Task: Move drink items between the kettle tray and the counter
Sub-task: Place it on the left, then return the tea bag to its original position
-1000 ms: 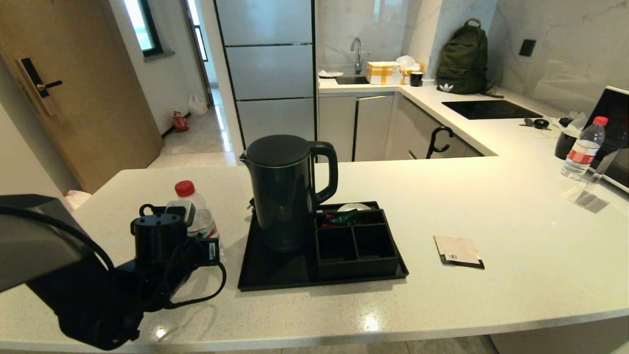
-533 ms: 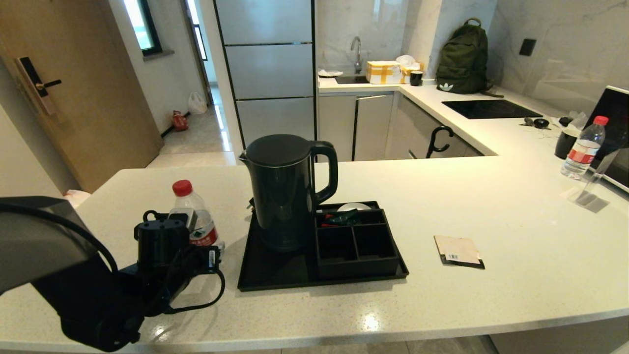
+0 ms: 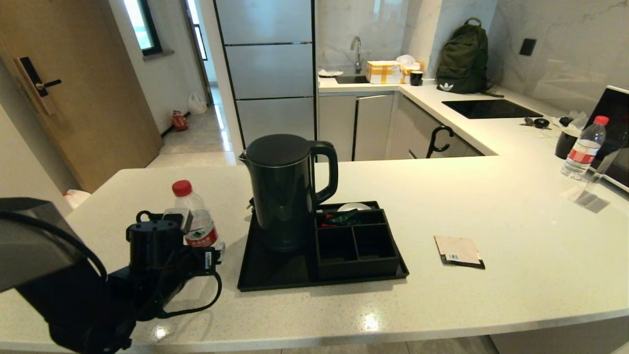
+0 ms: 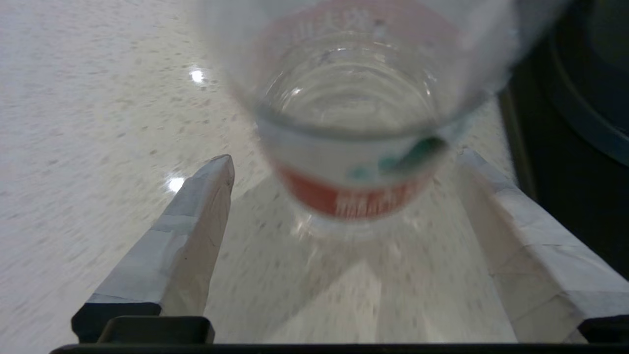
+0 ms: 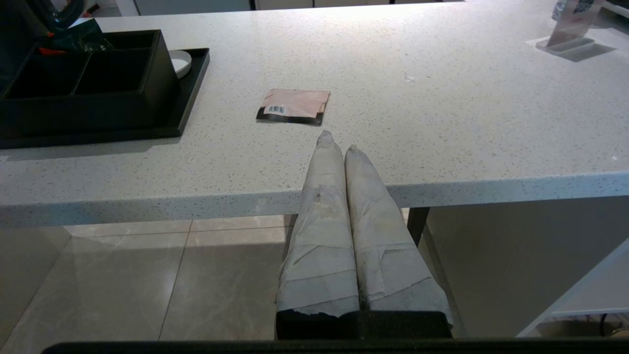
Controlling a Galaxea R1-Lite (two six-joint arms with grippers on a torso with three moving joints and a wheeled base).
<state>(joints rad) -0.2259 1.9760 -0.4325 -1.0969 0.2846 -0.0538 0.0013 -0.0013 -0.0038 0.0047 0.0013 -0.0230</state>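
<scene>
My right end effector (image 5: 338,141) hung off the near edge of the tabletop (image 3: 491,206), below its rim, with its taped fingers (image 5: 322,196) pressed together and holding nothing. My left end effector (image 4: 344,167) sat low over the tabletop at its left side, its two fingers (image 4: 186,231) spread wide to either side of the water bottle (image 3: 192,216) and clear of it; the wrist view showed a gap between each finger and the bottle's red-and-white label. The bottle stood upright on the tabletop with its red cap on, just left of the kettle tray (image 3: 275,275).

Further in, the tray carried the tall black kettle (image 3: 285,191) on its left half and the three-compartment box (image 3: 355,246) on its right; red and green packets (image 3: 339,218) lay in a far compartment. The beige sachet (image 3: 458,251) lay flat on the tabletop to the right of the tray, apart from it, barcode toward me.

Far off to the right, a second bottle (image 3: 583,147) stood on the side worktop.
</scene>
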